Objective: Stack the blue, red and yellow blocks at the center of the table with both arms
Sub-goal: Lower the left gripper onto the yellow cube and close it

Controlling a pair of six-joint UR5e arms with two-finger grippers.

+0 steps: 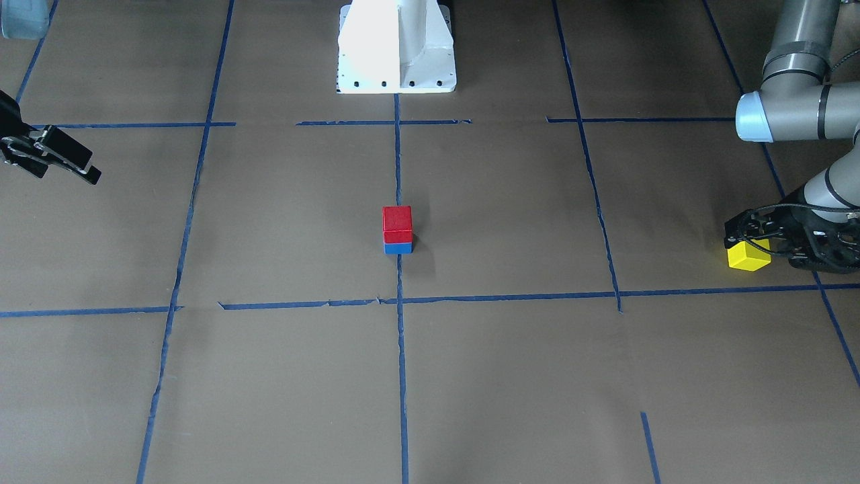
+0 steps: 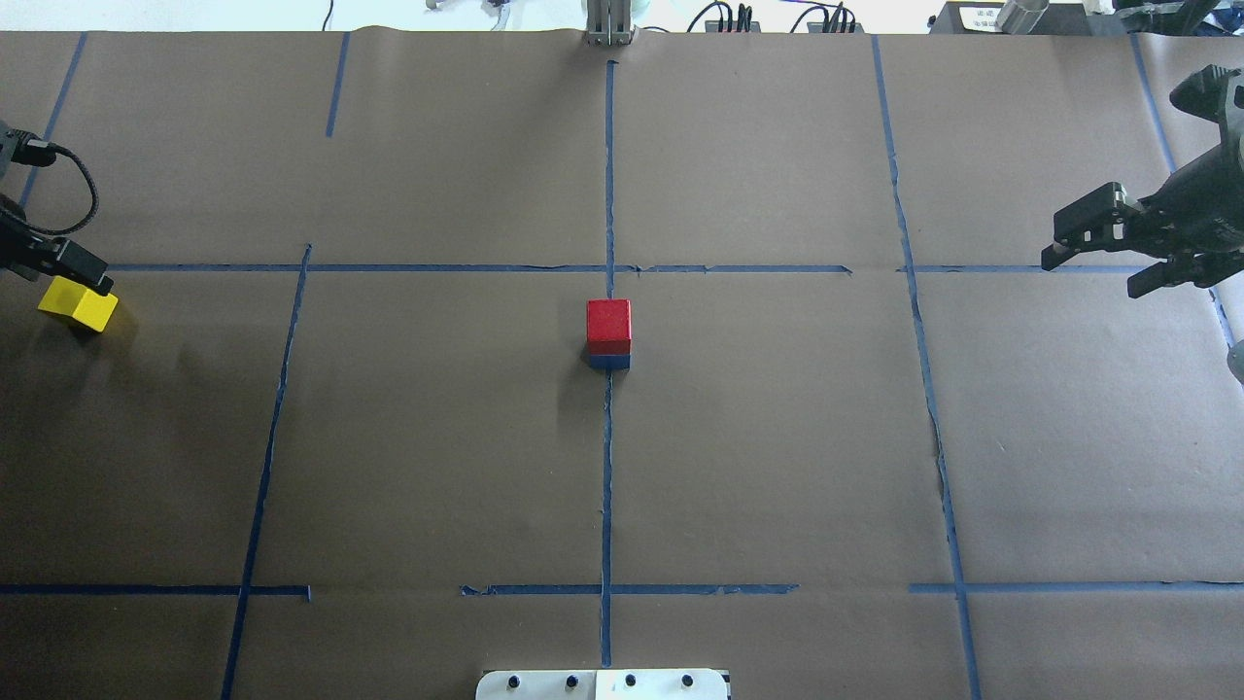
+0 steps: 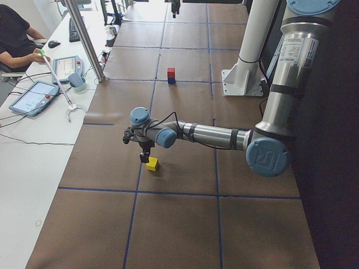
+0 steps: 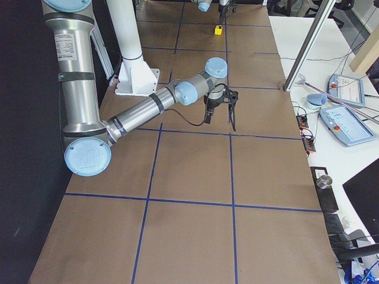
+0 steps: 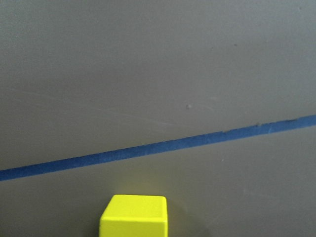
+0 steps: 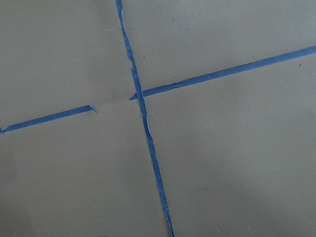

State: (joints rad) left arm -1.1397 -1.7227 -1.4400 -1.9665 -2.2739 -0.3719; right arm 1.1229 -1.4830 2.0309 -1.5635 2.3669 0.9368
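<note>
- The yellow block, the last piece wanted, sits far out at the left end of the table, well apart from the centre, just past a blue tape line.
- My left gripper hangs right over that block, one black finger above its upper edge in the overhead view. I cannot tell whether the jaws are clamped on it or still open above it; the left wrist camera shows the cube low in its view and no fingers.
- At the centre, on the middle tape line, the red block rests squarely on the blue block, edges lined up.
- My right gripper hovers at the far right end, fingers spread and holding nothing, above a tape crossing.
- I judge two of three tiers done and the step in hand to be the pick of the yellow cube.
- Next, as I see it: make sure the gripper is down around the cube and closed, lift it, carry it across to the centre, and lower it flat and square onto the red top. A skewed set-down or a sideways nudge could topple the pair; the right arm is best kept clear.
</note>
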